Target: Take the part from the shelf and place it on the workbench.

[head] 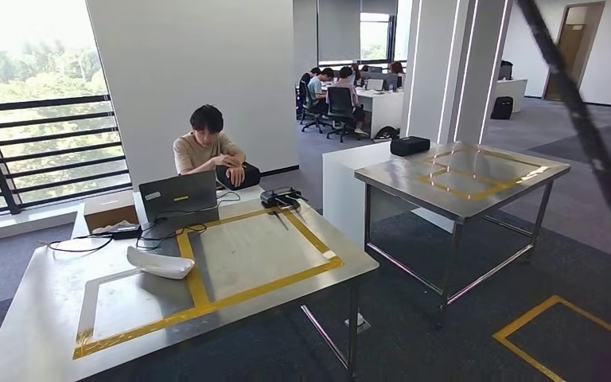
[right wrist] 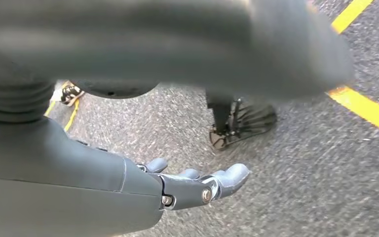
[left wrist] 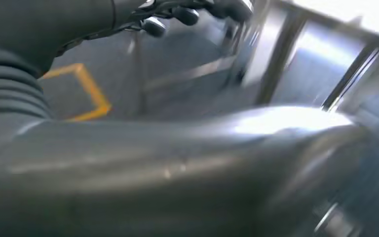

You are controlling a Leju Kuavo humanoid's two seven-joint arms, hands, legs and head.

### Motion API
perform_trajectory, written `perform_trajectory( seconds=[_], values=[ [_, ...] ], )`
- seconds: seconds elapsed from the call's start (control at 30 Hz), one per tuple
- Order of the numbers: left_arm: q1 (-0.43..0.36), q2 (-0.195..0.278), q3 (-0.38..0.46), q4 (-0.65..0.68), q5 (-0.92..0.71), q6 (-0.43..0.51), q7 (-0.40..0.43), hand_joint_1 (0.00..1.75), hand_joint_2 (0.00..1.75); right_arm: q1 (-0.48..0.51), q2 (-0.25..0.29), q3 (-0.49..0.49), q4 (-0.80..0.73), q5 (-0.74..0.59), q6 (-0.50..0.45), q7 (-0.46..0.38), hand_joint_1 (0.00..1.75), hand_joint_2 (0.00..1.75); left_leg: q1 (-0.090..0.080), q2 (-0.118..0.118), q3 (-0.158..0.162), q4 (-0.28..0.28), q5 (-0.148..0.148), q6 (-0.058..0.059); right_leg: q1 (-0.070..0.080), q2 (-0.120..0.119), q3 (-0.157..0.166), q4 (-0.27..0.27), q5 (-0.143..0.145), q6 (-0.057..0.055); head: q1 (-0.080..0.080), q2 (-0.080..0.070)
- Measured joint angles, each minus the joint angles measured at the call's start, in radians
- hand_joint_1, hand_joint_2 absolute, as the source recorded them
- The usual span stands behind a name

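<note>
The part (head: pixel 160 263), a white curved piece, lies on the nearer workbench (head: pixel 40 334) at its yellow tape frame, seemingly delivered, so the right hand (right wrist: pixel 197 185) hangs empty, fingers apart, while the left hand's (left wrist: pixel 192 12) state I cannot tell.

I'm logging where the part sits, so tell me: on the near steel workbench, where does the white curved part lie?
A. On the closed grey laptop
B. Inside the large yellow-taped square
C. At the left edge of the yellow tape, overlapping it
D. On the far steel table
C: the head view shows the white curved part lying on the near steel workbench, its right end across the left strip of the yellow tape.
</note>
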Motion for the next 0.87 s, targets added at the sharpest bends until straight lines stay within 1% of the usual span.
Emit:
perform_trajectory(
  seconds=[0.07,0.1,0.13,0.17,0.2,0.23,0.27,0.3,0.33,0.4,0.63,0.73,0.77,0.87],
  values=[
    [-0.004,-0.010,0.028,0.105,0.021,-0.051,0.025,0.00,1.75,0.004,0.000,0.000,0.000,0.002,-0.001,0.008,0.00,1.75,-0.001,0.000,-0.007,0.000,-0.010,0.001,0.001,-0.001,-0.006,-0.003,0.032,-0.008,-0.001,0.000],
    [-0.007,-0.014,0.040,0.152,0.027,-0.078,0.063,0.00,1.75,0.004,0.000,0.000,0.000,0.004,-0.001,0.015,0.00,1.75,0.000,0.000,-0.007,0.000,-0.007,0.001,0.002,-0.001,-0.008,-0.002,0.037,-0.011,-0.001,0.000],
    [-0.006,-0.017,0.052,0.194,0.034,-0.104,0.118,0.00,1.75,0.004,0.000,0.000,0.000,0.006,-0.002,0.023,0.00,1.75,0.001,-0.001,-0.007,-0.002,0.006,0.000,0.004,-0.001,-0.009,-0.001,0.040,-0.012,-0.002,0.000],
    [-0.002,-0.020,0.064,0.231,0.045,-0.126,0.176,0.00,1.75,0.005,-0.001,0.001,0.000,0.008,-0.003,0.031,0.00,1.75,0.003,-0.001,-0.005,-0.007,0.038,-0.003,0.006,0.000,-0.011,0.001,0.041,-0.015,-0.002,0.000],
    [0.007,-0.022,0.073,0.260,0.059,-0.141,0.224,0.00,1.75,0.008,-0.003,0.005,-0.001,0.009,-0.003,0.038,0.00,1.75,0.005,-0.002,-0.004,-0.010,0.061,-0.011,0.009,0.000,-0.013,0.004,0.041,-0.016,-0.002,0.000],
    [0.018,-0.024,0.079,0.281,0.077,-0.150,0.256,0.00,1.75,0.013,-0.006,0.011,-0.003,0.007,-0.003,0.042,0.00,1.75,0.008,-0.003,-0.004,-0.013,0.087,-0.016,0.011,0.001,-0.015,0.007,0.040,-0.017,-0.002,0.000],
    [0.029,-0.026,0.081,0.296,0.098,-0.158,0.272,0.00,1.75,0.019,-0.011,0.021,-0.006,0.002,-0.002,0.045,0.00,1.75,0.010,-0.004,-0.006,-0.014,0.100,-0.020,0.012,0.001,-0.018,0.009,0.039,-0.018,-0.003,0.000],
    [0.038,-0.028,0.081,0.309,0.121,-0.165,0.276,0.00,1.75,0.025,-0.017,0.032,-0.010,-0.007,-0.001,0.045,0.00,1.75,0.010,-0.006,-0.008,-0.013,0.096,-0.022,0.011,0.000,-0.020,0.009,0.039,-0.018,-0.002,0.000],
    [0.047,-0.030,0.081,0.318,0.144,-0.171,0.276,0.00,1.75,0.029,-0.022,0.043,-0.014,-0.017,0.001,0.045,0.00,1.75,0.010,-0.007,-0.010,-0.013,0.100,-0.020,0.011,-0.001,-0.021,0.010,0.038,-0.018,-0.002,0.000],
    [0.063,-0.031,0.081,0.333,0.197,-0.184,0.271,0.00,1.75,0.037,-0.033,0.070,-0.025,-0.040,0.006,0.042,0.00,1.75,0.010,-0.009,-0.013,-0.012,0.098,-0.021,0.011,-0.002,-0.023,0.010,0.037,-0.017,-0.001,0.000],
    [0.116,-0.032,0.060,0.343,0.381,-0.226,0.242,0.00,1.75,0.074,-0.073,0.179,-0.069,-0.122,0.026,0.035,0.00,1.75,0.009,-0.010,-0.019,-0.010,0.094,-0.016,0.008,-0.003,-0.025,0.009,0.035,-0.013,-0.001,0.000],
    [0.139,-0.032,0.038,0.340,0.455,-0.244,0.229,0.00,1.75,0.090,-0.089,0.227,-0.087,-0.155,0.035,0.029,0.00,0.44,0.009,-0.010,-0.019,-0.008,0.093,-0.014,0.008,-0.003,-0.025,0.009,0.034,-0.012,-0.001,0.000],
    [0.147,-0.032,0.029,0.337,0.480,-0.249,0.224,0.00,1.31,0.097,-0.094,0.243,-0.093,-0.167,0.037,0.027,0.00,0.00,0.009,-0.010,-0.019,-0.008,0.092,-0.014,0.008,-0.003,-0.025,0.009,0.034,-0.012,-0.001,0.000],
    [0.169,-0.032,0.003,0.328,0.550,-0.265,0.212,0.00,0.00,0.114,-0.108,0.288,-0.113,-0.199,0.045,0.022,0.00,0.00,0.009,-0.010,-0.020,-0.007,0.092,-0.013,0.008,-0.003,-0.025,0.009,0.034,-0.011,-0.001,0.000]
  ],
)
